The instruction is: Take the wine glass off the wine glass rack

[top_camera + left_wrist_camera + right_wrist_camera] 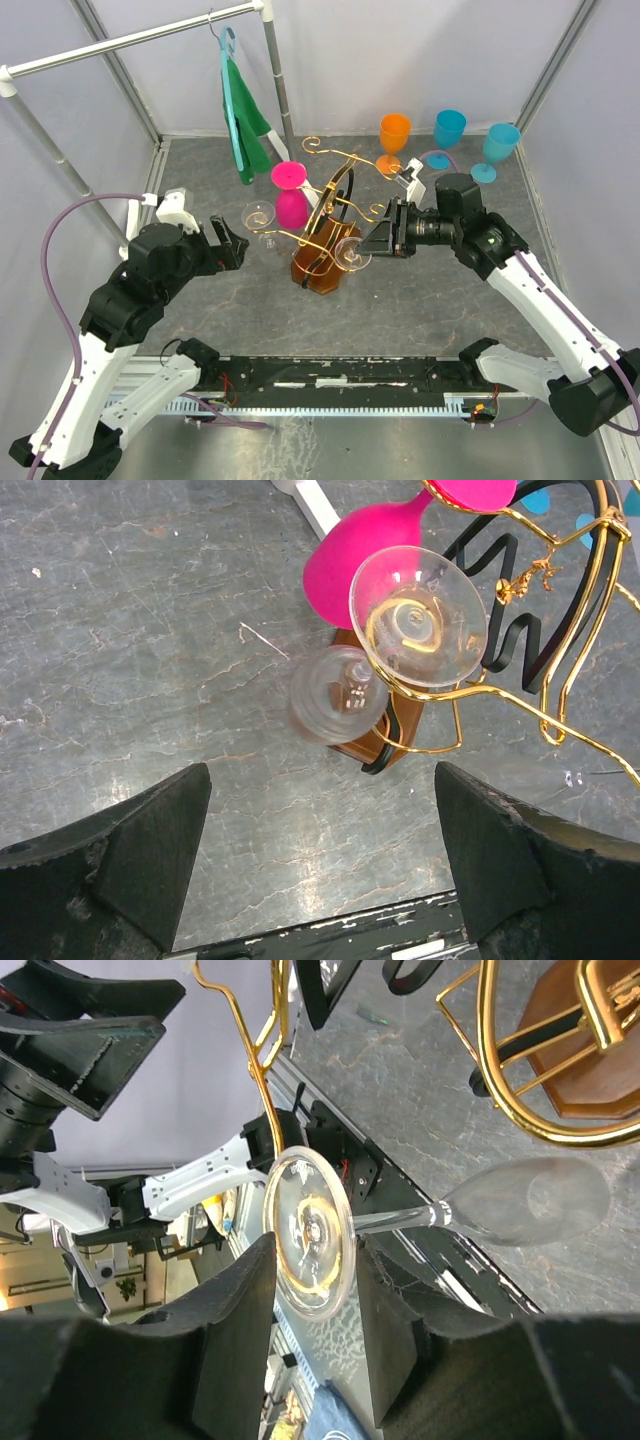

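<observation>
The wine glass rack point(325, 235) is gold curly wire with a black loop on an amber base, mid-table. A clear wine glass point(352, 255) hangs upside down from its right scroll arm. My right gripper point(385, 237) reaches it from the right. In the right wrist view the fingers point(250, 1300) are part open, just short of the glass's round foot point(310, 1230); the stem and bowl point(530, 1200) run off to the right. A second clear glass point(418, 615) and a pink one point(365, 550) hang on the rack's left side. My left gripper point(320, 880) is open over bare table, short of them.
A grey clothes rail point(130, 40) crosses the back left with a green cloth on a teal hanger point(240, 120). An orange glass point(393, 140) and two blue glasses point(448, 135) point(497, 150) stand at the back right. Pale walls enclose the table.
</observation>
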Robot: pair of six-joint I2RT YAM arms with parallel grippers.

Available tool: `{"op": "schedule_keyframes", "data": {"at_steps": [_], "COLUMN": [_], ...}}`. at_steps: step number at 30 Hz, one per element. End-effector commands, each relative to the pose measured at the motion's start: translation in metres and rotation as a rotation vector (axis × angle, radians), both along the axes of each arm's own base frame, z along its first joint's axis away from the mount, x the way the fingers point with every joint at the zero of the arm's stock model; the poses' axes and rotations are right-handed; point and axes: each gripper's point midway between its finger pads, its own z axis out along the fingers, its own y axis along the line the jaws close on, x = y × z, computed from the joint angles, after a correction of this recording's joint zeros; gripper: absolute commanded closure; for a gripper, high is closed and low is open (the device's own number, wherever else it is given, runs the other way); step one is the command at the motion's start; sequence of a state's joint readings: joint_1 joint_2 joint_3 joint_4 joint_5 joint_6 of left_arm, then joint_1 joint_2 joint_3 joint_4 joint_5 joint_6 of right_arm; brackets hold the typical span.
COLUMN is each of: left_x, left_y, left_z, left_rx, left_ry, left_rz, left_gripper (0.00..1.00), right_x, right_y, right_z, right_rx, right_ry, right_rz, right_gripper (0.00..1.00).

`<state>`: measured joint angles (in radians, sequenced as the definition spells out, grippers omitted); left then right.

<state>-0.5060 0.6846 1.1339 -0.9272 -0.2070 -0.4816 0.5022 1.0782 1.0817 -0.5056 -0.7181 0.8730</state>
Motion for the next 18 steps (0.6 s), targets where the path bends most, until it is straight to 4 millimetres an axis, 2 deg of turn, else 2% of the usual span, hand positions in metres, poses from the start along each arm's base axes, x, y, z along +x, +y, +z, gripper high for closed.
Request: {"op": "schedule_keyframes", "data": {"at_steps": [1, 2, 3, 7, 13, 18], "left_x": [-0.002, -0.002, -0.006, -0.010, 0.001, 0.007], "left_y": [-0.013, -0.018, -0.033, -0.074, -0.098, -0.129], "left_z": [0.020, 0.025, 0.030, 0.048, 0.083, 0.092], "left_rx": [-0.101, -0.132, -0.184, -0.340, -0.418, -0.493], "left_ry": [-0.029, -0.032, -0.026, -0.008, -0.053, -0.011], "left_rz": [-0.027, -0.044, -0.108, -0.272, -0.357, -0.467], "left_gripper": [0.01, 0.00, 0.02, 0.12, 0.15, 0.20], "right_x": [-0.006, -0.007, -0.007, -0.005, -0.003, 0.000], "right_y": [-0.002, -0.003, -0.004, -0.007, -0.012, -0.023], "right_z": [-0.001, -0.002, -0.003, -0.005, -0.006, -0.009], "right_rx": [-0.018, -0.026, -0.034, -0.056, -0.089, -0.149], "right_ry": [-0.035, -0.038, -0.043, -0.057, -0.078, -0.096], "right_rz": [0.037, 0.036, 0.031, 0.019, -0.009, -0.055], "right_gripper": [0.55, 0.55, 0.54, 0.53, 0.52, 0.51]}}
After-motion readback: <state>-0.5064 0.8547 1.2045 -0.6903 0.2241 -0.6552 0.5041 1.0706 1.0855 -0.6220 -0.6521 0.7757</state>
